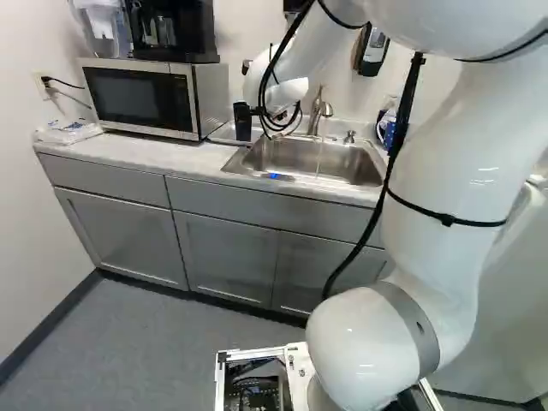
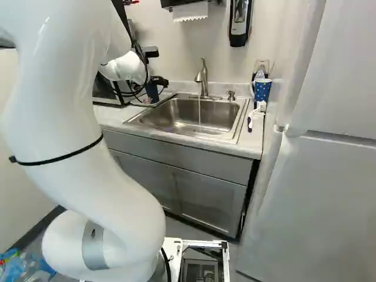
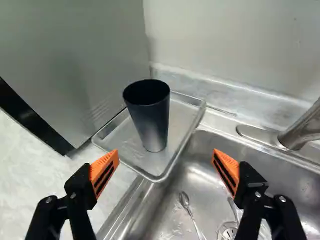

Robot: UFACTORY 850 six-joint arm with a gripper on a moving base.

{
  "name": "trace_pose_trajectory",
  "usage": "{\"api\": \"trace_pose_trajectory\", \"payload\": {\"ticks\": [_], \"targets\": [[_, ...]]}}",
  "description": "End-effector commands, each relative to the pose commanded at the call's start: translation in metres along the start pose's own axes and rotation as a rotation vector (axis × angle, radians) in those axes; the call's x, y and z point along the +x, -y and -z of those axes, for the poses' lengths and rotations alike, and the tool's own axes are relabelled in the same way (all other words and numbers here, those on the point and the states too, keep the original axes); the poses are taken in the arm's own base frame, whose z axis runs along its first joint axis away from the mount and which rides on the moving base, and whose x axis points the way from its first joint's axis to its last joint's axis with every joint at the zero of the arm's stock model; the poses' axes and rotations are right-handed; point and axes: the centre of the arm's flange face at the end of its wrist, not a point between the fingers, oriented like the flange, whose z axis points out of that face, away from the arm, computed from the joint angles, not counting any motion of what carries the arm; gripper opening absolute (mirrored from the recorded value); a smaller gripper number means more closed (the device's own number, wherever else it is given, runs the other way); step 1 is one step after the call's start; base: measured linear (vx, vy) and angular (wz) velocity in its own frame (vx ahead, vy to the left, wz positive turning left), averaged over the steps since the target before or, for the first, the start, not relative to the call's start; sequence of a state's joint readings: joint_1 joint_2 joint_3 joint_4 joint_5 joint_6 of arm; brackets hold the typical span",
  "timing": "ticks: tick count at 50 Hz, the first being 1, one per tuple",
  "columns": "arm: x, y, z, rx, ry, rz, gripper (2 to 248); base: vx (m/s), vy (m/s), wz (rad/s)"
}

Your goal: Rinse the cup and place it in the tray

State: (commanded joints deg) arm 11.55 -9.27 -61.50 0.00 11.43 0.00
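Wrist view shows the gripper [image 2: 157,66] wide open, its two orange pads [image 3: 106,171] well apart and neither touching anything. The dark cup [image 3: 147,120] stands upright in the metal tray [image 3: 131,150], ahead of the fingers and lined up roughly with the gap between them, free of both. That tray lies beside the microwave [image 1: 141,98], its near corner reaching the rim of the sink [image 2: 189,117]. The arm [image 1: 454,163] rises from its joint at the foot of the base views, bends at a low elbow, climbs out past the top edge of the left base view, and brings its wrist down over the back of the counter [image 1: 128,150], near the tray and to the left of the faucet [image 2: 202,76]. Both base views catch a thin stream of water [image 2: 200,111] falling from the spout into the sink. Only the wrist view gives the spoon [image 3: 185,200] on the sink floor and the drain [image 3: 229,233] near it. Only the right base view has the paper towel [image 2: 190,12] and the brush [image 2: 258,108], the latter near a blue patterned cup [image 2: 262,89].
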Motion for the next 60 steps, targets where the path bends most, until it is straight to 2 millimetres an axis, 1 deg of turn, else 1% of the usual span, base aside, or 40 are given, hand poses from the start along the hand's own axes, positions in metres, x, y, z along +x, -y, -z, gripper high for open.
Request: {"api": "trace_pose_trajectory", "payload": {"ticks": [11,25,39,60], "targets": [[-0.002,0.005,-0.016,0.007,-0.026,0.004,247,0.0,0.0,0.0],[-0.006,0.004,-0.033,0.007,-0.066,0.003,247,0.0,0.0,0.0],[-0.011,0.004,-0.049,0.005,-0.109,0.002,247,0.0,0.0,0.0],[-0.02,0.01,-0.069,0.014,-0.168,0.006,247,0.0,0.0,0.0]]}}
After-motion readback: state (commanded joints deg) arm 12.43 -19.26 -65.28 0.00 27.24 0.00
